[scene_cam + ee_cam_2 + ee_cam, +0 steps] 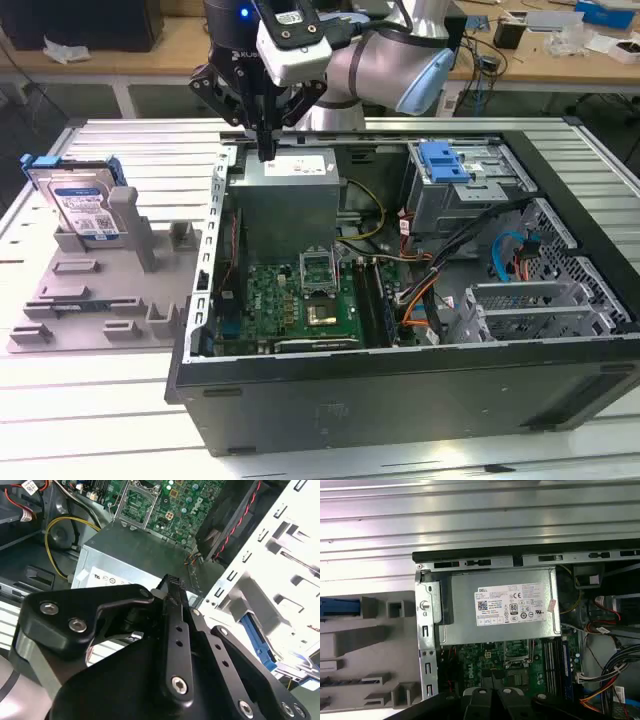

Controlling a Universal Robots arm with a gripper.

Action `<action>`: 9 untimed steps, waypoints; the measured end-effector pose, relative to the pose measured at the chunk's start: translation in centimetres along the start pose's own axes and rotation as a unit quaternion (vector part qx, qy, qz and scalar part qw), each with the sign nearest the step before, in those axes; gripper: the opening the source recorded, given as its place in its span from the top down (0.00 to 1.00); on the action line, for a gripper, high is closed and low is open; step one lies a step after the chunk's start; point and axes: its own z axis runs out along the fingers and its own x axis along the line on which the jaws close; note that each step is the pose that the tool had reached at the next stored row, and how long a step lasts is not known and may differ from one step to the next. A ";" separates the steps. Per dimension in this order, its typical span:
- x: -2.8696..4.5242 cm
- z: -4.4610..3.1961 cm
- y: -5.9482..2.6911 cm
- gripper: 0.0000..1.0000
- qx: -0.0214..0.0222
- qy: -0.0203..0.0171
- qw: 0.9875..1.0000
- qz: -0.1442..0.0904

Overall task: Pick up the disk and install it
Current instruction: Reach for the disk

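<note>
Above the power supply (300,167), the fingers (265,138) are closed and empty; the disk (85,208) is not yet reached, so opening is needed.

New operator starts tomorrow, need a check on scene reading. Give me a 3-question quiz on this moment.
1. Fill in: the end effector hangs over the ____ in the open computer case.
2. True or false: the end effector holds the disk.
3. The disk stands: A) in the grey holder on the exterior view's left; B) inside the computer case; C) under the end effector.

Key: 1 power supply; 2 false; 3 A.
</note>
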 end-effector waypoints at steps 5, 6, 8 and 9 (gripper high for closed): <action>0.00 0.00 0.00 0.89 0.000 0.000 1.000 0.000; 0.00 0.00 0.00 0.89 0.000 0.000 1.000 0.000; 0.00 0.00 0.00 0.89 0.000 0.000 1.000 0.000; 0.00 0.00 0.00 0.89 0.000 0.000 1.000 0.000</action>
